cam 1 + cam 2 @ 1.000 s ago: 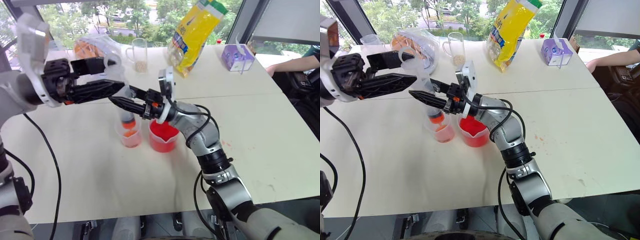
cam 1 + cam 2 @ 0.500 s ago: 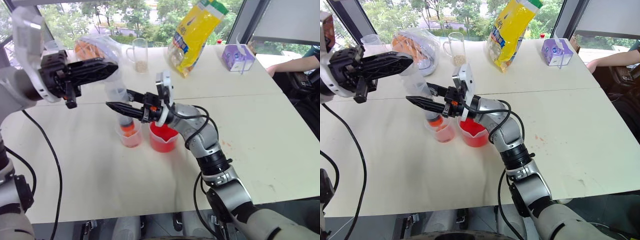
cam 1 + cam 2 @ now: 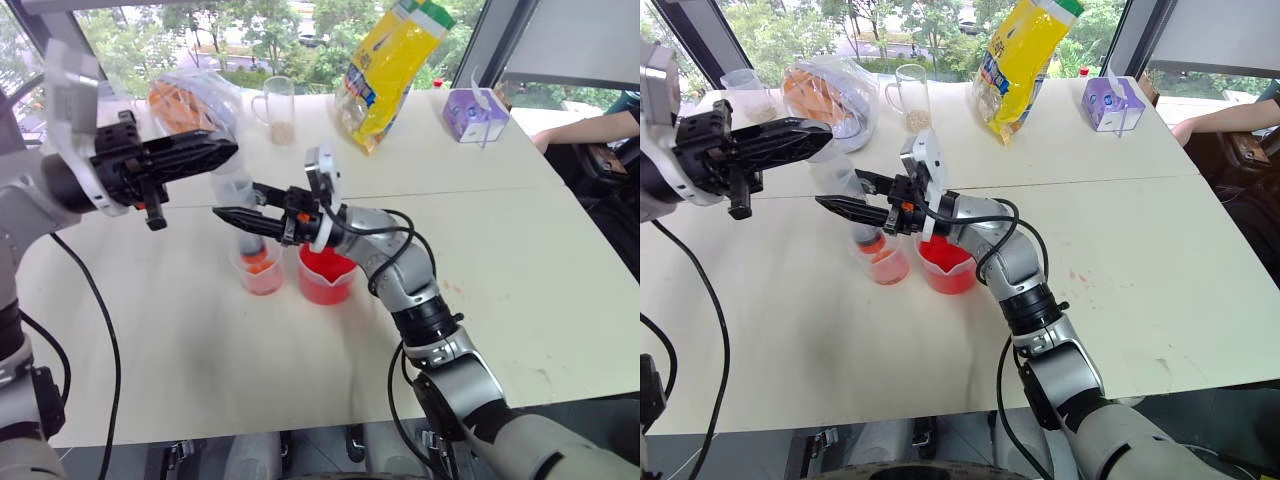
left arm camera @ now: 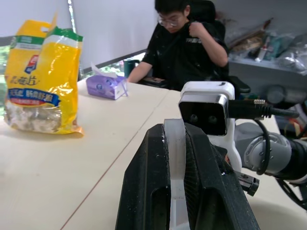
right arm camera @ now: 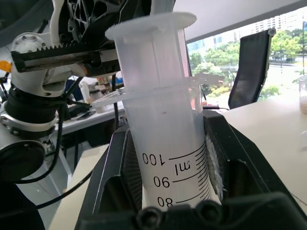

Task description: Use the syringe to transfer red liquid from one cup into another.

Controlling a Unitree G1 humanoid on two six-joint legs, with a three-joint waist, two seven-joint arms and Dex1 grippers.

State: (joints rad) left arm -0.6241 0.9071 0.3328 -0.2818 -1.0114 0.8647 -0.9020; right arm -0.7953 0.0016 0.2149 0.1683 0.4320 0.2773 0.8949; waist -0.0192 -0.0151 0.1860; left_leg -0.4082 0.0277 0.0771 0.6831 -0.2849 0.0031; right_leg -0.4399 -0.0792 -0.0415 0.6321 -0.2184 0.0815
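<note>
The syringe (image 3: pixel 238 192) stands tilted over the table with its orange-red tip (image 3: pixel 258 256) inside the small pinkish cup (image 3: pixel 262 282). My right gripper (image 3: pixel 236 206) reaches in from the right and is shut on the barrel (image 5: pixel 168 158), just under the flange. At the syringe's top, my left gripper (image 3: pixel 222 150) is shut above the white plunger (image 4: pixel 175 153). Right beside the small cup stands the wide beaker (image 3: pixel 328 288), holding red liquid (image 3: pixel 325 266).
At the table's far side are a yellow snack bag (image 3: pixel 390 65), a glass mug (image 3: pixel 278 105), a clear bag of orange food (image 3: pixel 185 95) and a purple tissue box (image 3: pixel 475 112). A person's arm (image 3: pixel 590 128) rests at the far right edge.
My left gripper, open around the syringe's top a second ago, has shut above the plunger. My right gripper has kept its hold on the barrel.
</note>
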